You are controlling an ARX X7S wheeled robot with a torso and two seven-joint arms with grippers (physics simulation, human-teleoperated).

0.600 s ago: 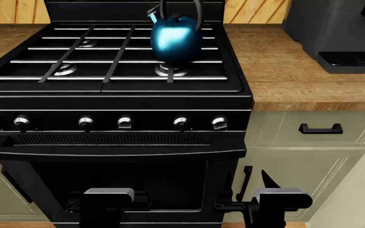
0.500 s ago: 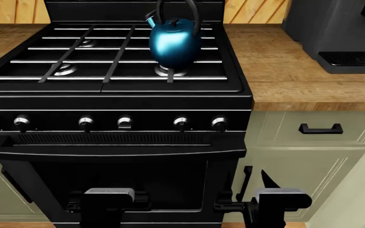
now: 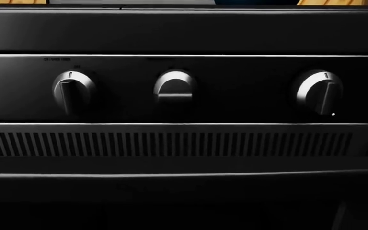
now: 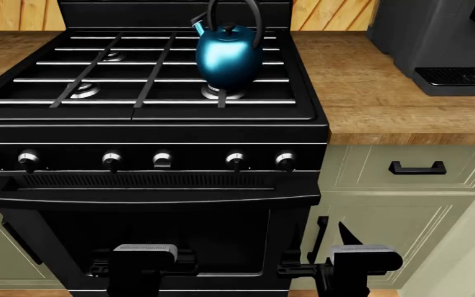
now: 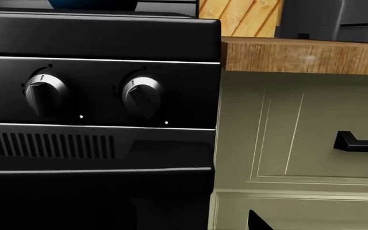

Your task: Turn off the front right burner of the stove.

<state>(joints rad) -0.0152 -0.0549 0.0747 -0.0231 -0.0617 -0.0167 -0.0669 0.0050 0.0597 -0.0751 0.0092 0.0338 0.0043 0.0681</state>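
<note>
The black stove (image 4: 151, 133) fills the head view. Its front right burner (image 4: 222, 93) shows through the grate bars, and a glossy blue kettle (image 4: 229, 55) stands on it. Six silver-capped knobs run along the front, and the far right knob (image 4: 286, 160) also shows in the right wrist view (image 5: 142, 96). My left gripper (image 4: 143, 263) is low before the oven door, its fingers lost against the black. My right gripper (image 4: 334, 238) is low at the stove's right edge with its jaws apart and empty. One of its fingertips (image 5: 258, 221) shows in the right wrist view.
A wooden countertop (image 4: 386, 93) lies right of the stove with a dark grey appliance (image 4: 444, 43) on it. Pale green cabinets with a black drawer handle (image 4: 417, 167) stand below. The left wrist view shows three knobs, the middle knob (image 3: 174, 86) turned sideways.
Both arms have stayed at about the same height in the head view. The far right knob's cap looks slanted in the earliest frame and more upright now. The kettle has wobbled a little.
</note>
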